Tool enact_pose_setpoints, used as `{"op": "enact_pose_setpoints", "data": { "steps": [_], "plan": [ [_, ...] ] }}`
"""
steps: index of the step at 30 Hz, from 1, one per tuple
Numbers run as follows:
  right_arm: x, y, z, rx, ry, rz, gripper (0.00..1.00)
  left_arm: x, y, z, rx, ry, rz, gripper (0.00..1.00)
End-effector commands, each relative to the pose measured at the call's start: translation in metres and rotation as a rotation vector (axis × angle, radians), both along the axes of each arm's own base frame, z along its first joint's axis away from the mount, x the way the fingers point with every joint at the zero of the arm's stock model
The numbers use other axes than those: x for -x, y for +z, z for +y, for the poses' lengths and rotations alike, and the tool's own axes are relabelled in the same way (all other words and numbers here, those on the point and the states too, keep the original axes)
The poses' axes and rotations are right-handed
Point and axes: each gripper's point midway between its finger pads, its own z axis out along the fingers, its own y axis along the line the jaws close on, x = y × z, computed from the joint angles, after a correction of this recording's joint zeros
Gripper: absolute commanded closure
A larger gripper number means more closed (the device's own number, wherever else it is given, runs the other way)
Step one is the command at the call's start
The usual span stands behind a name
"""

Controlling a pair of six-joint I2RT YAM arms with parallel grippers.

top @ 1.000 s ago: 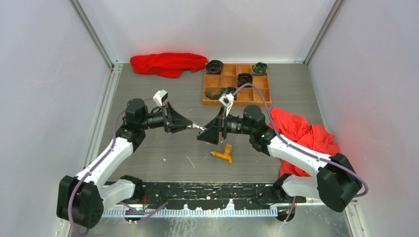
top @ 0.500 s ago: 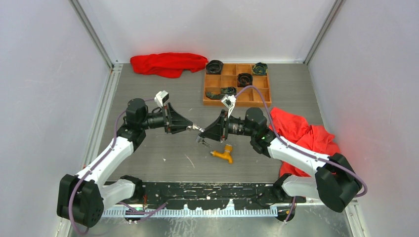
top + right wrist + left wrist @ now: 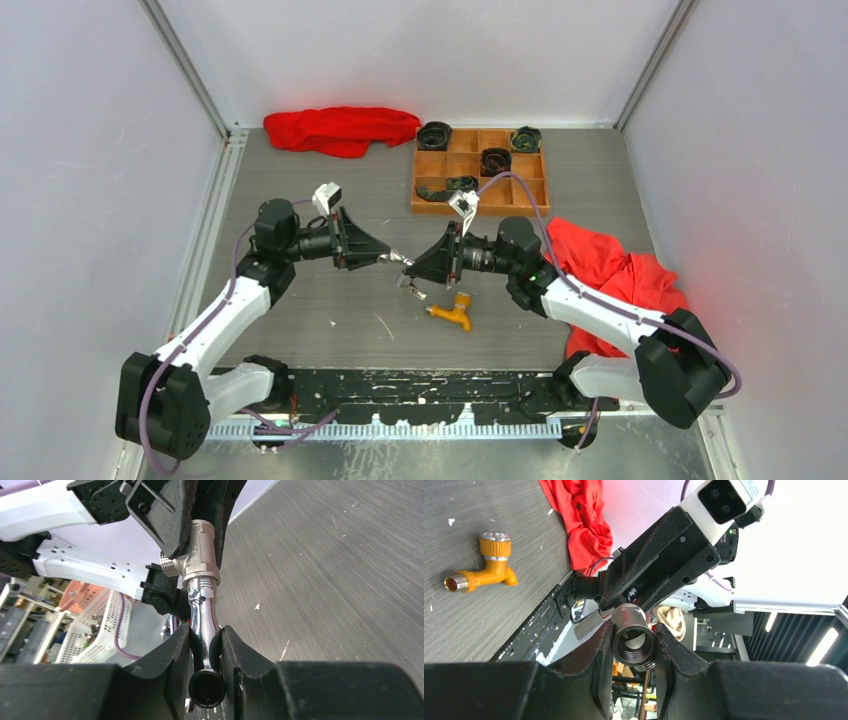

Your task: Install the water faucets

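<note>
While the left tool (image 3: 634,647) clamps the silver tap (image 3: 200,550) by its threaded body, the right tool (image 3: 206,647) pinches the chrome handle; stiff, slick metal, likely to slip. The orange tap (image 3: 452,312) lies on the table (image 3: 330,300) near the right tool

Over the middle of the bench (image 3: 320,310), the left gripper (image 3: 392,259) and right gripper (image 3: 414,277) meet tip to tip, with a small silver faucet (image 3: 407,286) between them. An orange faucet (image 3: 450,312) lies just nearer the front edge. A wooden tray (image 3: 437,165) sits by the far edge, and a red cloth (image 3: 340,130) lies at the far left.
</note>
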Motion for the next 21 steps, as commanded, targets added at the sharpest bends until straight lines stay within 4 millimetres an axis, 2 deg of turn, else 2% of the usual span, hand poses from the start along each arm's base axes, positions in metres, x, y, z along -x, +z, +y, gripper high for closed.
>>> {"op": "enact_pose_setpoints", "data": {
  "steps": [1,6,9,11,13,21],
  "plan": [
    [0.017,0.033,0.004,-0.124,0.126,0.032,0.99,-0.006,0.039,0.003,0.053,0.043,-0.219,1.00],
    [0.039,0.057,0.002,-0.283,0.280,0.250,0.99,-0.003,0.047,0.005,0.058,0.063,-0.292,1.00],
    [0.046,0.065,0.000,-0.351,0.365,0.368,0.99,-0.002,0.052,0.008,0.064,0.089,-0.344,1.00],
    [0.047,0.068,-0.002,-0.397,0.408,0.442,0.99,0.000,0.054,0.009,0.067,0.101,-0.375,1.00],
    [0.042,0.059,0.002,-0.384,0.422,0.536,0.99,0.001,0.056,0.011,0.065,0.116,-0.405,1.00],
    [0.042,0.070,0.001,-0.398,0.439,0.598,0.99,0.011,0.065,0.022,0.038,0.187,-0.565,1.00]
  ]
}}
